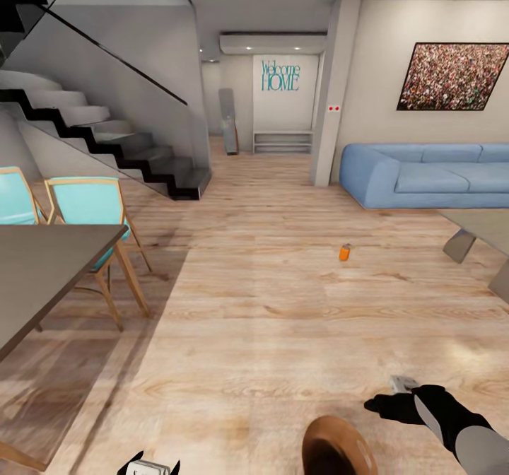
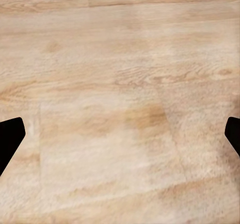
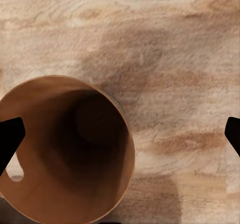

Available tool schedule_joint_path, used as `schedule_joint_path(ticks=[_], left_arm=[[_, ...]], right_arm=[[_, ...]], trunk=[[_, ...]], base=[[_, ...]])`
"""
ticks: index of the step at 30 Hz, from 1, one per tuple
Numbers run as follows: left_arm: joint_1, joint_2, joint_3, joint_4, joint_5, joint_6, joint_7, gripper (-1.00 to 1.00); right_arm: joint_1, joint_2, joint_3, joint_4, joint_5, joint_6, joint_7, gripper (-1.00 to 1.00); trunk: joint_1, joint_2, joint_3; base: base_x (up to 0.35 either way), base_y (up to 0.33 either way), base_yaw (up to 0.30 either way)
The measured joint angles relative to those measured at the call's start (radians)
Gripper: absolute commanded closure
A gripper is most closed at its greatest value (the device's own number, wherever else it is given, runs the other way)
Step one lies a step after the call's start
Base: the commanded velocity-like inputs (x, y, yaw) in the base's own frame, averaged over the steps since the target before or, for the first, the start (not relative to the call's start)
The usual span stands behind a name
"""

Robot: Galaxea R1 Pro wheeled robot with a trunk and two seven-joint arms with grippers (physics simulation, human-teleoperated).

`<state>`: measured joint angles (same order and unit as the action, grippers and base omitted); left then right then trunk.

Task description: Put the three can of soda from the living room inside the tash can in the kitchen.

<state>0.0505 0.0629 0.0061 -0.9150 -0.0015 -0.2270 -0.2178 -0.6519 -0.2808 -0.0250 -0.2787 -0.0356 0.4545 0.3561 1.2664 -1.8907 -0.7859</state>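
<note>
Black staircase (image 1: 113, 143), turquoise chairs (image 1: 92, 210), dining table (image 1: 42, 270), wood floor (image 1: 254, 319)

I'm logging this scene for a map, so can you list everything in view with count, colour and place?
can of soda: one, orange, upright on the wood floor ahead, between dining table and sofa.
tash can: one, copper-brown inside, at the robot's feet, under the right gripper.
sofa: one, light blue, against the right wall.
crowd photo: one, dark frame, above the sofa.
coffee table: one, grey, right edge.
dining table: one, dark grey, left.
chairs: two, turquoise with wood legs, behind the dining table.
staircase: one, black and grey, upper left.
Welcome HOME sign: one, teal, far wall.
left gripper: open, over bare floor.
right gripper: open, beside the tash can opening.
</note>
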Motion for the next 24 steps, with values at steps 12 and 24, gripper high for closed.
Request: schedule_joint_path(ticks=[12, 24], left_arm=[[0.000, 0.000, 0.000, 0.000, 0.000, 0.000, 0.000, -1.00], [0.000, 0.000, 0.000, 0.000, -0.001, 0.000, 0.000, -1.00]], right_arm=[[0.001, 0.003, 0.001, 0.001, -0.001, -0.002, 0.001, -1.00], [0.002, 0.003, 0.001, 0.001, -0.002, -0.013, 0.001, -1.00]], trunk=[[0.046, -0.084, -0.038], [0.092, -0.168, -0.075]], base=[[0.000, 0.000, 0.000], [0.000, 0.000, 0.000]])
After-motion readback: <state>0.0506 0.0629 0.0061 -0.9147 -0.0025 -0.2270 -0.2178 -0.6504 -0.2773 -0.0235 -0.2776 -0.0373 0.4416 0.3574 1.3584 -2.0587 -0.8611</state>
